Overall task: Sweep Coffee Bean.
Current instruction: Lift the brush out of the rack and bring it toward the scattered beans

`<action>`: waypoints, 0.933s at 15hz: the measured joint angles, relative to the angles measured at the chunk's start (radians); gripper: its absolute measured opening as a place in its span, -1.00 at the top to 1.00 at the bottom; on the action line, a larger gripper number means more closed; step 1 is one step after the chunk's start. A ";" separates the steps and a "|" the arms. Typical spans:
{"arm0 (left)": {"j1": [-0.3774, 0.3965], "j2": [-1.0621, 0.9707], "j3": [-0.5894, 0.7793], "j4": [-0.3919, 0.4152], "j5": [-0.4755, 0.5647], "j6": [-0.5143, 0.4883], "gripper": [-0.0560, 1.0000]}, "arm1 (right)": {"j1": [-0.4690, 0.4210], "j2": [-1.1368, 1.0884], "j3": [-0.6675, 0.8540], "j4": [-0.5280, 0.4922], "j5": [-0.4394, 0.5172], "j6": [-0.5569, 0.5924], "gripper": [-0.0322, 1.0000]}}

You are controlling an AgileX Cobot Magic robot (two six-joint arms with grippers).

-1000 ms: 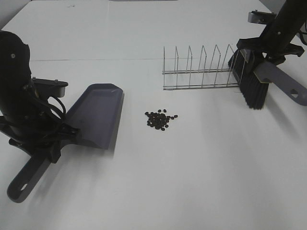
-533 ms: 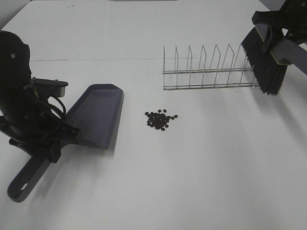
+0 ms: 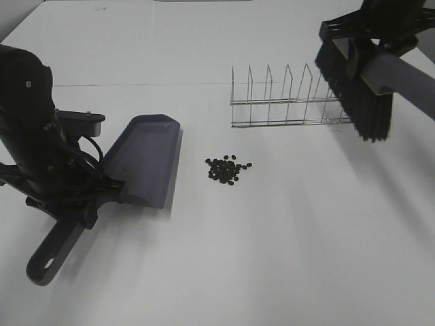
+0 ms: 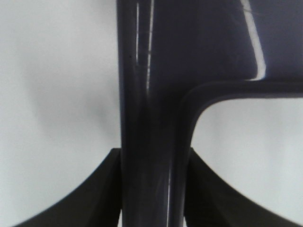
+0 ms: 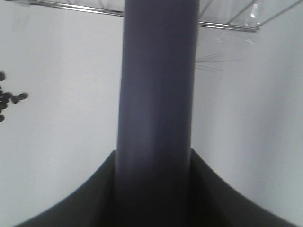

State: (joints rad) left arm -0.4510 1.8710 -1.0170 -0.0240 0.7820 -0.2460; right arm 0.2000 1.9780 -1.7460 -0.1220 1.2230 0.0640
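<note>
A small pile of dark coffee beans [image 3: 228, 170] lies on the white table, mid-view; a few show in the right wrist view [image 5: 9, 99]. My left gripper [image 3: 85, 197] is shut on the handle [image 4: 151, 156] of the grey dustpan [image 3: 146, 159], whose open edge faces the beans from the left. My right gripper [image 3: 391, 30] is shut on the grey handle [image 5: 156, 109] of the brush [image 3: 357, 88], held in the air with its black bristles hanging over the right end of the rack, far right of the beans.
A wire rack [image 3: 289, 102] stands behind the beans, just left of the brush; it also shows in the right wrist view [image 5: 227, 19]. The white table [image 3: 272, 258] stretches bare in front.
The brush rose from the table by the rack's right end, swung right, then came back left and nearer. The dustpan and left arm shifted slightly right toward the beans.
</note>
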 joint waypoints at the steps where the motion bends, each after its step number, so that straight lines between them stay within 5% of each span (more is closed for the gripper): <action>1: -0.003 0.015 0.000 -0.001 0.000 0.009 0.27 | 0.040 0.000 0.000 -0.009 0.000 0.009 0.33; 9: -0.057 0.139 -0.051 -0.001 -0.002 0.037 0.27 | 0.110 0.119 0.006 -0.157 0.001 0.161 0.33; 14: -0.057 0.207 -0.156 0.001 0.048 0.049 0.27 | 0.119 0.210 0.006 -0.153 -0.001 0.240 0.33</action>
State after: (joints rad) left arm -0.5080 2.0780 -1.1730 -0.0230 0.8300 -0.1970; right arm 0.3190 2.1880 -1.7400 -0.2750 1.2220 0.3040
